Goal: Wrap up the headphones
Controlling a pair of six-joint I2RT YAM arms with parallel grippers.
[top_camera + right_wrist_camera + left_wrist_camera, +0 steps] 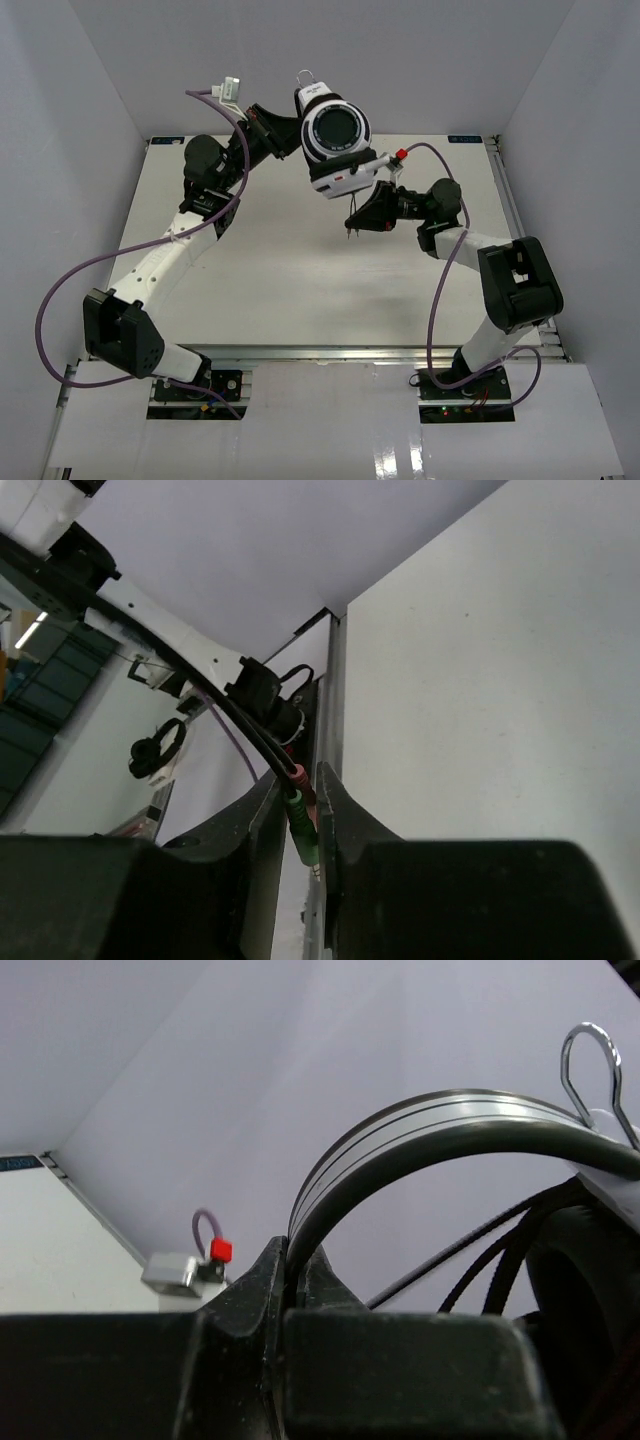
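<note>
The white-and-black headphones hang in the air above the table's far edge, one round dark earcup facing up. My left gripper is shut on the headband; in the left wrist view the band runs straight into the pinched jaws of that gripper. Thin black cord loops beside the earcup. My right gripper hovers just below the headphones. Its jaws stand slightly apart, with the cord's green plug and red plug lying loosely between them.
The white table lies under both arms, walled in white on three sides. Purple arm cables arc off each arm. A metal wire clip sticks up from the headband. The table's rail edge shows past the right fingers.
</note>
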